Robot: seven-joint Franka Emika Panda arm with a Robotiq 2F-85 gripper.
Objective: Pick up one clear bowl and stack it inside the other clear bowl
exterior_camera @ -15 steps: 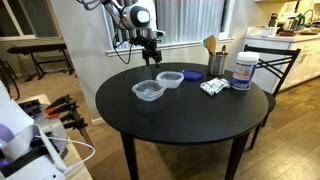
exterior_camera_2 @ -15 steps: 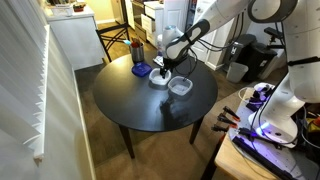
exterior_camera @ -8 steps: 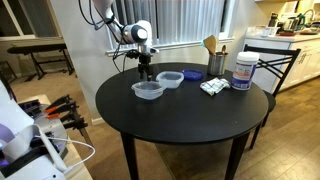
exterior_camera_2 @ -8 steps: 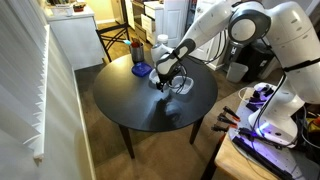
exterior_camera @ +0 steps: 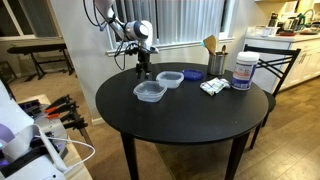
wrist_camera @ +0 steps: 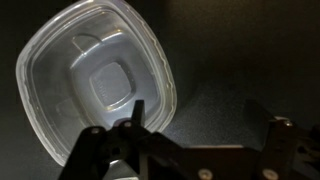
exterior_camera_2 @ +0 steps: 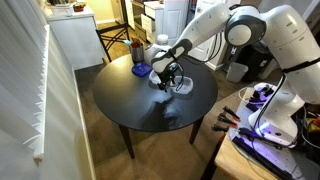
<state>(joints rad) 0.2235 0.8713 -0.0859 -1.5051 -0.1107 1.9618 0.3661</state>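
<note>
— How is your end effector set?

— My end effector (wrist_camera: 206, 115) is spread wide and pinches nothing. In the wrist view, one of my fingers (wrist_camera: 136, 118) hangs over the basin of a see-through bowl (wrist_camera: 90, 80), and the opposite one sits past its rim. Which of the two bowls that is, I cannot tell.

— Where are the bowls?

— The colourless-grey bowl (exterior_camera: 149, 92) sits on the black table (exterior_camera: 180, 125). The bluish-white bowl (exterior_camera: 170, 79) is just beside it. In an exterior view I hang low beside the colourless-grey bowl, on its side away from the camera.

— What has changed?

— A second ago I hung higher above the bowls. I have come down close to the table since. The colourless-grey bowl has shifted slightly.
</note>
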